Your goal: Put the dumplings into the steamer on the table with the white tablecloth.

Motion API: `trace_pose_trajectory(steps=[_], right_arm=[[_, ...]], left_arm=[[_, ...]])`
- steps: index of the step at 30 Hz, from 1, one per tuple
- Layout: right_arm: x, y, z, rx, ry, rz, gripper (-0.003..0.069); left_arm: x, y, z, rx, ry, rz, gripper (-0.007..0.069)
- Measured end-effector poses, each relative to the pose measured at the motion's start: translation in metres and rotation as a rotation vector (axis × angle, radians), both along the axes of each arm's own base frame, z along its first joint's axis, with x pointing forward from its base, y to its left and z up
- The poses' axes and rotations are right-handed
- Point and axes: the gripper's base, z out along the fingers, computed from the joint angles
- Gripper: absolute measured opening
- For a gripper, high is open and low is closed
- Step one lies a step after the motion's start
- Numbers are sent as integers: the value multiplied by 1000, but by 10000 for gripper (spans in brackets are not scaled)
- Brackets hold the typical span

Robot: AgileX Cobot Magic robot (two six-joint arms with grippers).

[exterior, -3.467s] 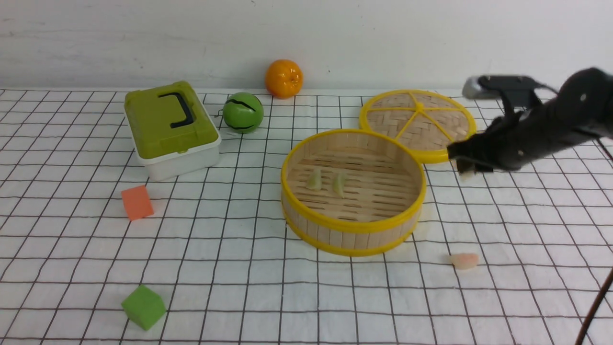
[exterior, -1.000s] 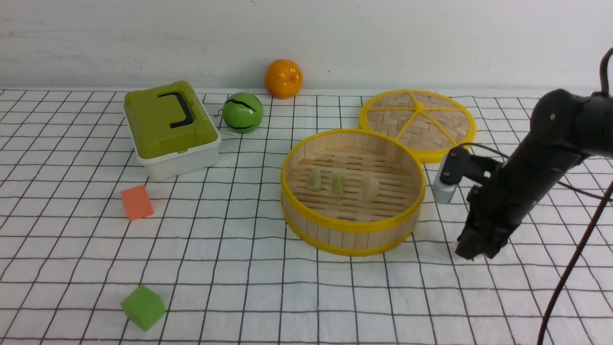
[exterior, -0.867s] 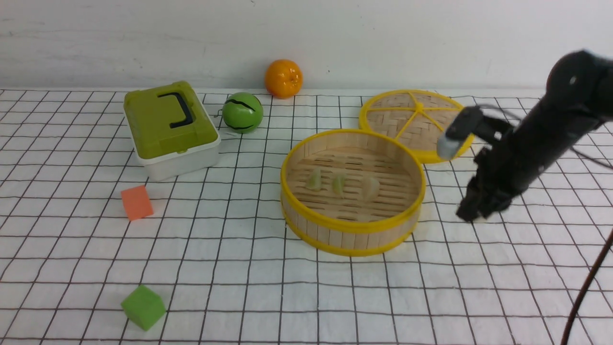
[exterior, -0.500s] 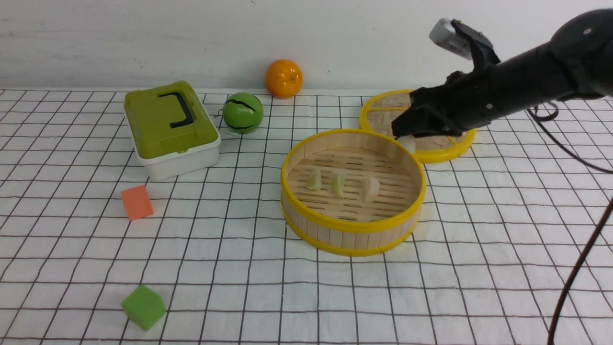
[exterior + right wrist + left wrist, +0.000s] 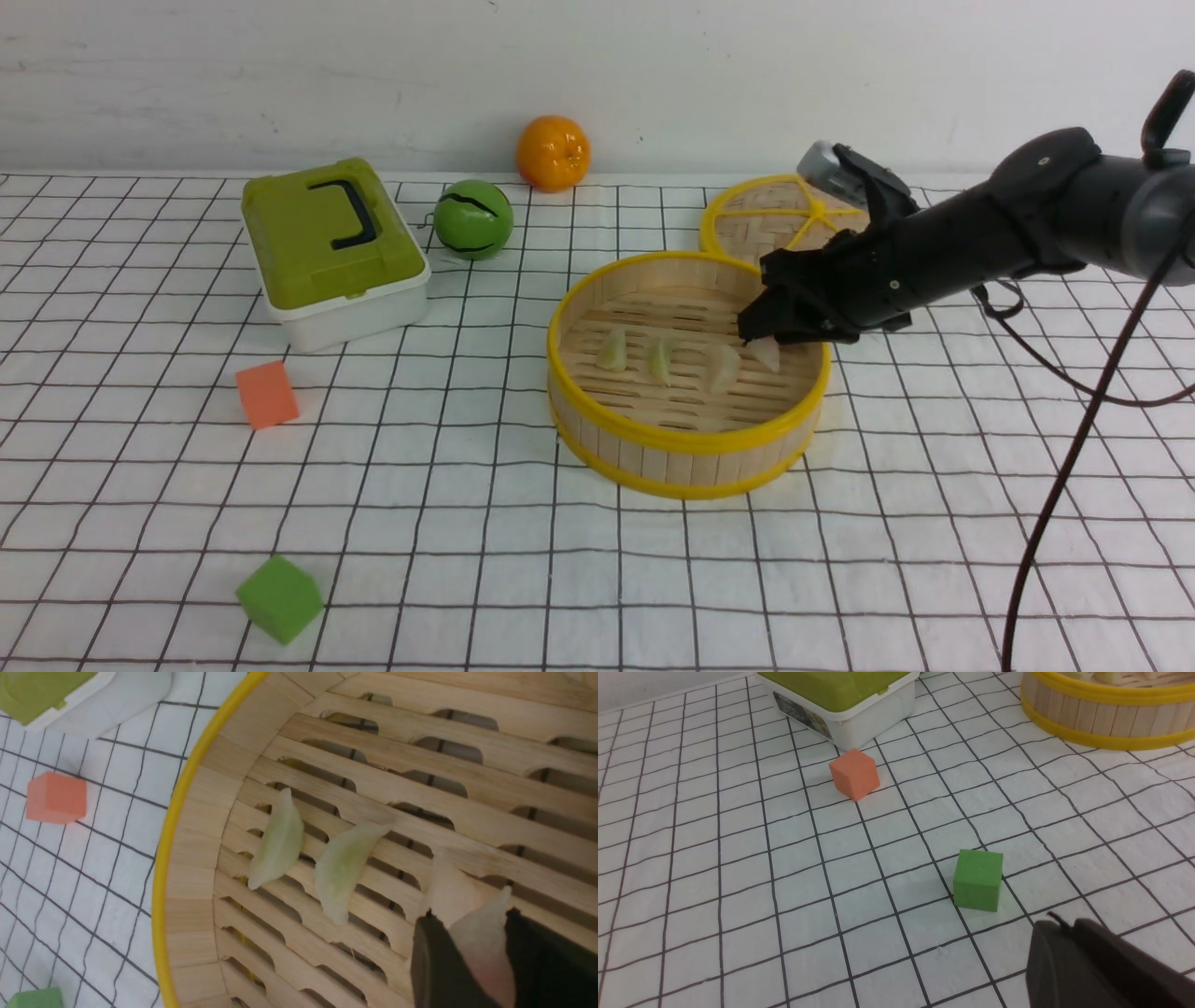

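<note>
The steamer (image 5: 688, 448) stands right of centre on the white grid tablecloth (image 5: 448, 523). On its slats lie two pale green dumplings (image 5: 612, 351) (image 5: 662, 359) and one pink-cream dumpling (image 5: 723, 368). My right gripper (image 5: 767, 347) reaches in over the right rim and is shut on the second pink-cream dumpling (image 5: 483, 945), held just above the slats beside the lying pink-cream one (image 5: 448, 889). The green dumplings show in the right wrist view (image 5: 279, 842) (image 5: 343, 868). My left gripper (image 5: 1064, 926) is shut and empty, high over the cloth near the green cube.
The woven lid (image 5: 775, 219) lies behind the steamer, partly hidden by my right arm. A green-lidded box (image 5: 329, 252), a green ball (image 5: 473, 219) and an orange (image 5: 554, 152) stand at the back. An orange cube (image 5: 267, 394) and a green cube (image 5: 279, 597) lie on the left.
My right gripper picked the last pink-cream dumpling off the cloth right of the steamer, lifted it, swung over the lid and came down into the steamer. A third dumpling has appeared on the slats.
</note>
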Motion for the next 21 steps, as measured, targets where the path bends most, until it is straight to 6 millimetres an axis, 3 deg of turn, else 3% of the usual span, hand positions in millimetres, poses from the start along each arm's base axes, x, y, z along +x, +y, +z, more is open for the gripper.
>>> trace_pose_trajectory(steps=[6, 10, 14, 15, 16, 18, 19, 20, 21], right_arm=[[-1, -1, -2, -35, 6, 3, 312], [-1, -1, -3, -32, 22, -11, 316], [-6, -4, 13, -16, 28, -4, 273], [-15, -7, 36, -22, -1, 29, 235], [-18, -8, 42, -30, -13, 41, 224], [-41, -16, 91, -97, -104, 114, 144], [-46, -17, 99, -114, -121, 123, 121], [-68, -24, 132, -196, -186, 159, 62], [-80, -26, 147, -246, -211, 170, 24]], left_arm=[[0, 0, 0, -1, -3, -1, 39], [0, 0, 1, -4, -9, -3, 39], [0, 0, 1, -4, -9, -3, 39], [0, 0, 1, -3, -10, -3, 39], [0, 0, 1, -3, -10, -3, 39], [0, 0, 1, -3, -10, -3, 41], [0, 0, 1, -3, -10, -3, 41], [0, 0, 1, -3, -10, -3, 43], [0, 0, 1, -3, -10, -3, 46]])
